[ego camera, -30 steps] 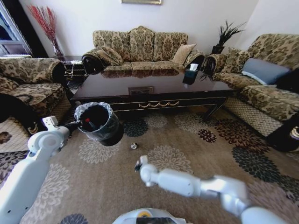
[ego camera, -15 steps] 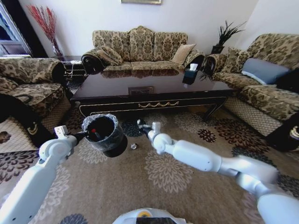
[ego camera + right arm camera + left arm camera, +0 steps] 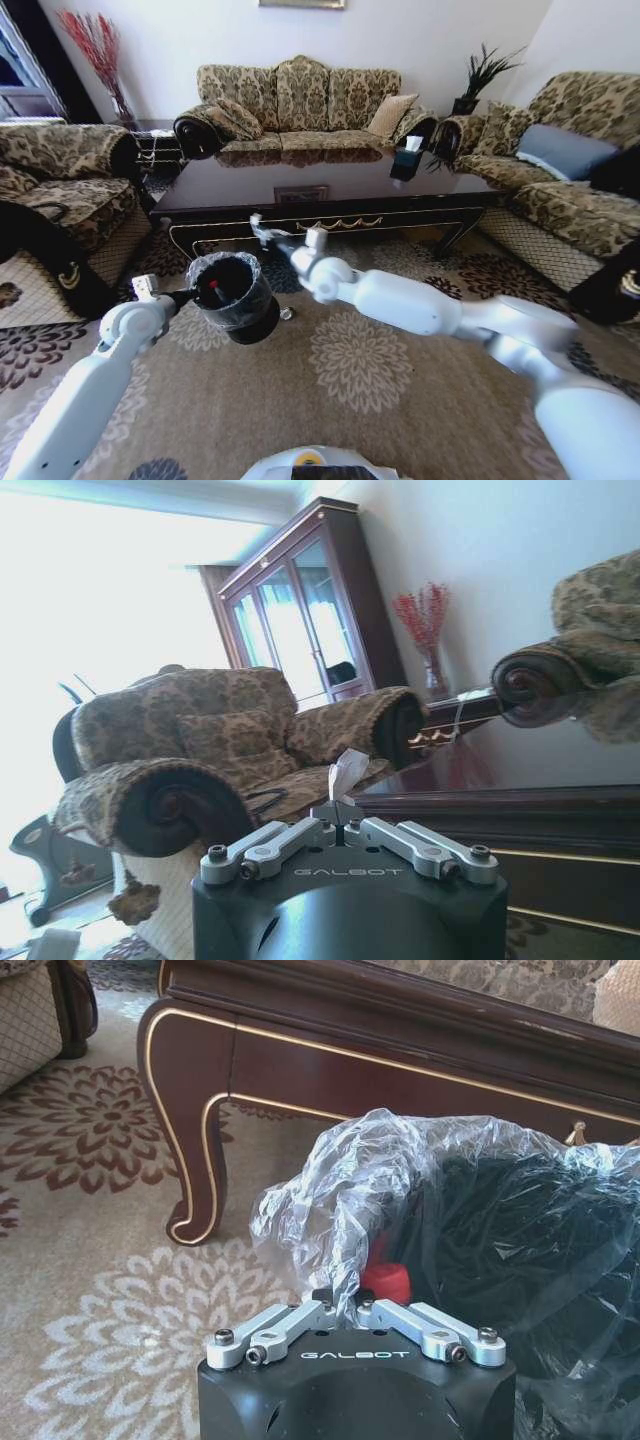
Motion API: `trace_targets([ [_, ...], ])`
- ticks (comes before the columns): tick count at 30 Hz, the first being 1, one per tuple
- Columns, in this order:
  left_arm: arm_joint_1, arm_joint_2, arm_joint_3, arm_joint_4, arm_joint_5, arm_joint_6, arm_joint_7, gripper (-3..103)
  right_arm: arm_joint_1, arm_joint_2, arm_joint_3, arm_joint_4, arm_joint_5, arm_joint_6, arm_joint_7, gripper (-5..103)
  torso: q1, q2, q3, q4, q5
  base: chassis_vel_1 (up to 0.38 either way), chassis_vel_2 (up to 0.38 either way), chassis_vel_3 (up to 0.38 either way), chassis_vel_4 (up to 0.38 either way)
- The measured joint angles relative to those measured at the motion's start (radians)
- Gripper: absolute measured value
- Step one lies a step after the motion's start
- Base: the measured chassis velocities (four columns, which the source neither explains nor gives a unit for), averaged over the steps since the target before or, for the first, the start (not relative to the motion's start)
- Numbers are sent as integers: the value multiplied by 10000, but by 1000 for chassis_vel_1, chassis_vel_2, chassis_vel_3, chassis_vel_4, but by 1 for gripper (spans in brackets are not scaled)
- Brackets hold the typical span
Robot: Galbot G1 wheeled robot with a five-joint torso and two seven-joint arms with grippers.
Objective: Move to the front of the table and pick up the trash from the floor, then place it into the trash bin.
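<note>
We read left gripper (image 3: 352, 1312) clamped on trash bin (image 3: 233, 297) liner rim, lifting bin off floor (image 3: 380, 400) as catch target. Right gripper (image 3: 262, 232) pinches white tissue scrap (image 3: 347, 774) above bin mouth, near table (image 3: 330, 190), likely for drop. Red-capped bottle (image 3: 213, 287) inside bin. Silvery piece (image 3: 286, 313) on carpet beside bin.

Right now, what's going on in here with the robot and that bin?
The left gripper holds the black bin by its liner rim, lifted off the carpet in front of the table. A red bottle cap shows inside the bin. The right gripper is raised just above the bin, pinching a small white scrap. A small silvery piece lies on the carpet beside the bin.
</note>
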State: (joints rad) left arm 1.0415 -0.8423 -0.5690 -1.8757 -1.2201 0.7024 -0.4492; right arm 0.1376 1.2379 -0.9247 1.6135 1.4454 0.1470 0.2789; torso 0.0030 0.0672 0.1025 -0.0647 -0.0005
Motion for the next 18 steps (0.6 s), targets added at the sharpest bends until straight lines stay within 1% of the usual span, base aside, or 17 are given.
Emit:
trace_targets([
  [1,-22,1,-36,26,-14,1,-1,3,84,382,-170,-192,0,13,-41,0,0,0,0,2,0,0,0,0,0],
  [3,-69,13,-93,35,-68,3,-3,3,139,742,-422,-433,-30,30,-48,0,0,0,1,0,0,0,0,0,0],
  [4,-69,13,-93,35,-68,3,-3,3,139,742,-422,-433,-30,30,-48,0,0,0,1,0,0,0,0,0,0],
  [6,-100,42,-168,24,-140,3,-2,3,148,990,-664,-703,-260,79,-20,0,0,0,0,-8,1,0,0,0,0],
  [7,-101,54,-195,13,-154,2,-1,3,147,1033,-730,-777,-343,108,-9,-3,0,0,0,-9,2,0,0,0,0],
  [8,-92,86,-246,-18,-173,3,3,3,124,1108,-872,-969,-576,205,15,2,0,0,0,-9,2,0,0,0,0],
  [9,-92,86,-246,-18,-173,3,3,3,124,1108,-872,-969,-576,205,15,2,0,0,0,-9,2,0,0,0,0],
  [10,-80,99,-267,-31,-179,3,10,3,111,1122,-913,-1033,-652,244,20,7,0,0,0,-8,2,0,0,0,0],
  [11,-52,122,-304,-46,-181,3,16,3,91,1134,-971,-1121,-739,310,24,7,0,0,0,-7,2,0,0,0,0],
  [14,16,176,-394,-66,-184,3,45,3,60,1101,-1067,-1236,-804,495,16,22,0,0,1,-3,3,0,0,0,0],
  [15,16,176,-394,-66,-184,3,45,3,60,1101,-1067,-1236,-804,495,16,22,0,0,1,-3,3,0,0,0,0],
  [17,23,185,-414,-66,-185,3,51,3,77,1026,-1087,-1237,-735,611,-56,33,0,0,0,-4,4,0,0,0,0],
  [18,23,188,-417,-68,-185,2,55,3,96,976,-1094,-1231,-710,646,-101,33,0,0,0,-6,4,0,0,0,0],
])
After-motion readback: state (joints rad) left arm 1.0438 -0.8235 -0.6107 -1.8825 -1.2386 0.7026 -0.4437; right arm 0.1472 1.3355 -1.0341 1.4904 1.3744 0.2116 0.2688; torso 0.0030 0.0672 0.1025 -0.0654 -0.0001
